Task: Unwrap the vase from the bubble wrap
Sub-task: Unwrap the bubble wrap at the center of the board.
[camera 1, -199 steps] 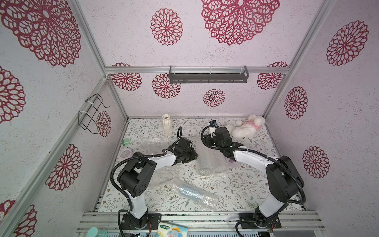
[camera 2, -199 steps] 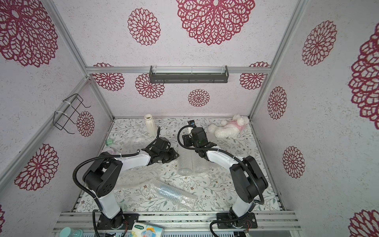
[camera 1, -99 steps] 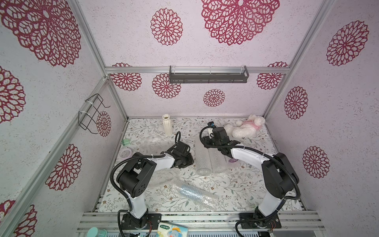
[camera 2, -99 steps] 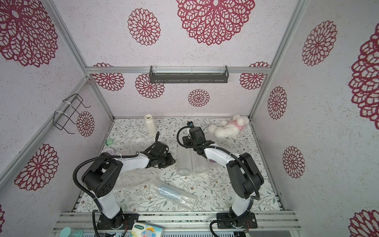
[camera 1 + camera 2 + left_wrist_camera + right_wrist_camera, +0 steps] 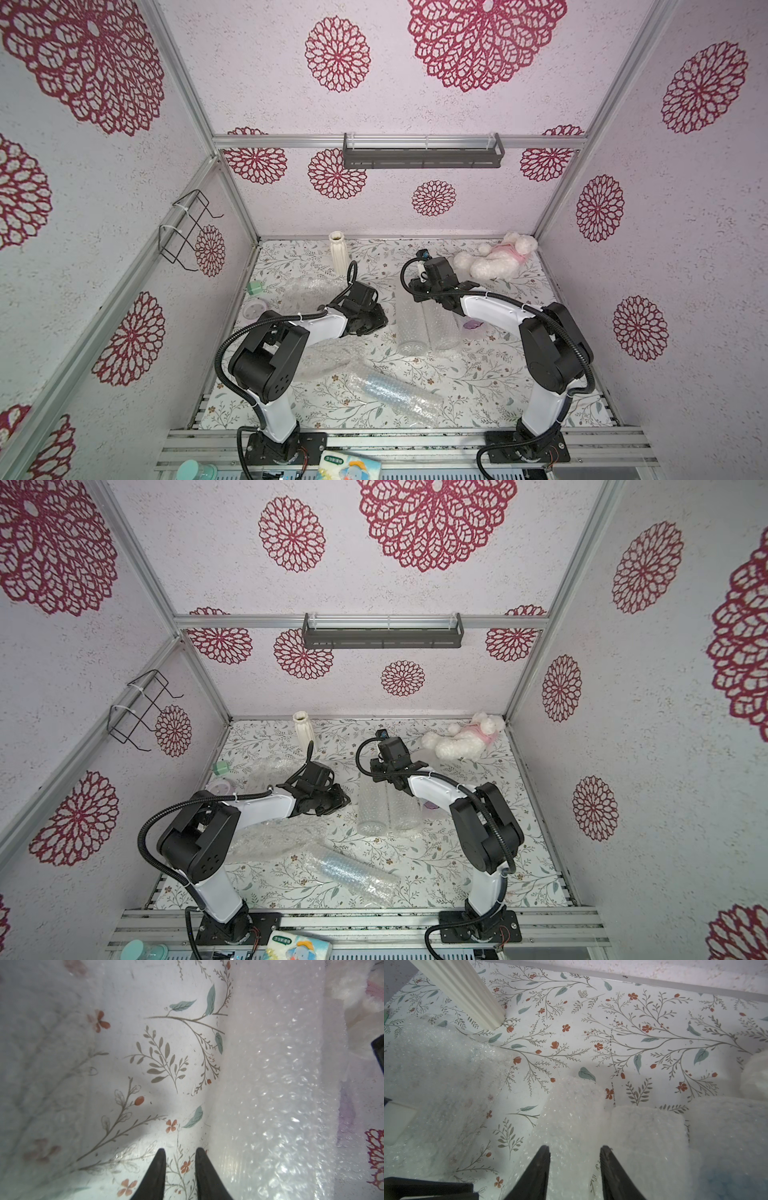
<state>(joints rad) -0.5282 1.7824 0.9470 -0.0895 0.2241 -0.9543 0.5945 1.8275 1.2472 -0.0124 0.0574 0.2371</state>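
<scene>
The bubble wrap roll is lying mid-worktop. The right gripper is straddling a raised fold at its back end, fingers apart; I cannot tell whether it is gripping. The left gripper is hovering just beside the roll, fingers narrowly parted, holding nothing.

**Top views, pair.** You look from high above the front rail, far off, facing down and toward the back wall. Both top views take in the whole floral table and are nearly identical.

**Left wrist view.** You are very close and low over the table, looking past the left gripper along the bubble wrap.

**Right wrist view.** You are close, looking past the right gripper toward the back wall. It shares the bubble wrap and the ribbed white vase with both top views.
</scene>
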